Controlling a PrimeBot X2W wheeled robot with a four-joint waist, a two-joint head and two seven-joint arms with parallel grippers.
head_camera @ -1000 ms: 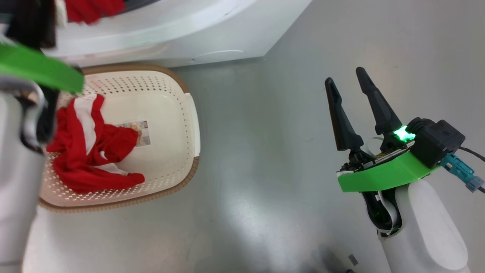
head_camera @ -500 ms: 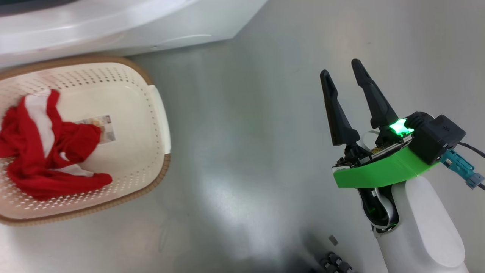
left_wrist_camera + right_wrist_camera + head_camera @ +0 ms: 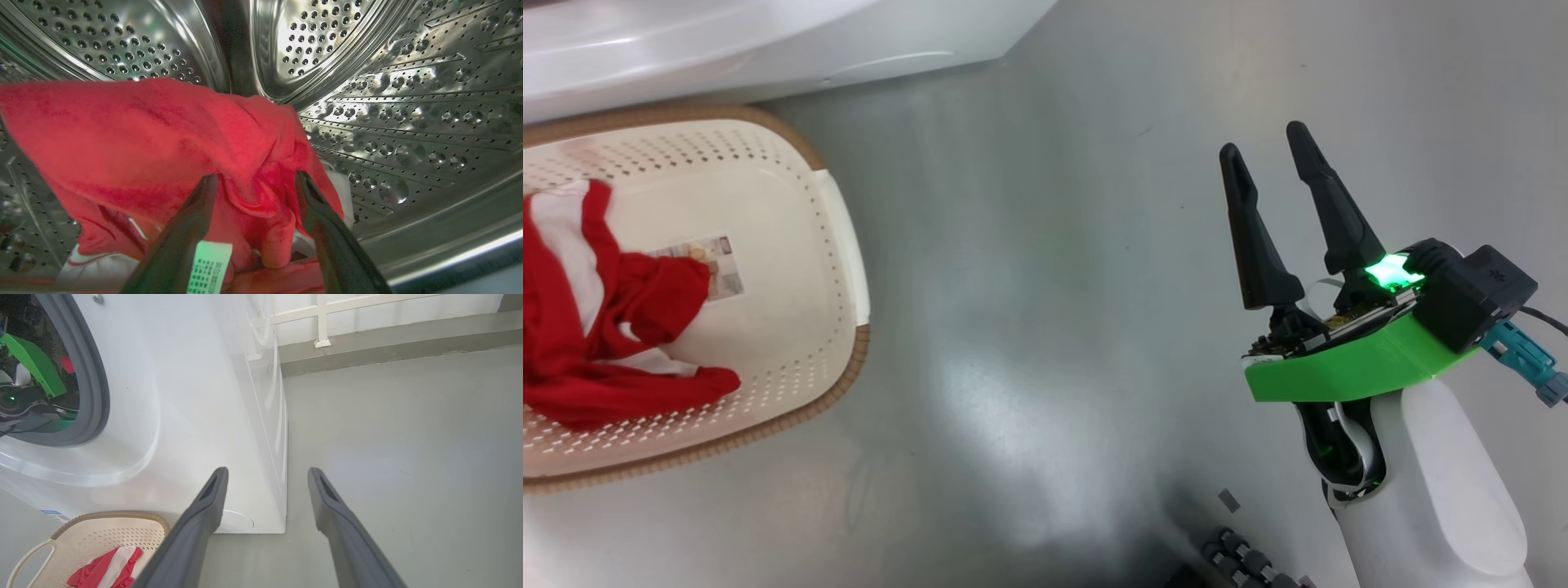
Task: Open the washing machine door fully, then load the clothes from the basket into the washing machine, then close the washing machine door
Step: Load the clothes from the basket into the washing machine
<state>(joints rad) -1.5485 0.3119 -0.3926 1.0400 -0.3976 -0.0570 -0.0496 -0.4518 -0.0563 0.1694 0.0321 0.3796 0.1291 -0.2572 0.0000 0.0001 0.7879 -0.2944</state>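
The left claw [image 3: 255, 175] is deep inside the shiny drum [image 3: 408, 122] of the washing machine [image 3: 184, 396]. Its two fingers stand wide apart, so it is open. A red cloth [image 3: 143, 134] lies loose between them.

To do this step well, I think the claw should pull straight back out, slowly. That way the cloth will not catch on a finger and come out too. Next it should go to the basket [image 3: 845, 245], which sits on the floor close to the machine. Red and white clothes [image 3: 596, 327] lie in it.

The right claw [image 3: 1262, 137] is open and holds nothing. It hangs over the floor [image 3: 1029, 286], which is grey, smooth and shiny. A white wall [image 3: 408, 310] stands at the far side.
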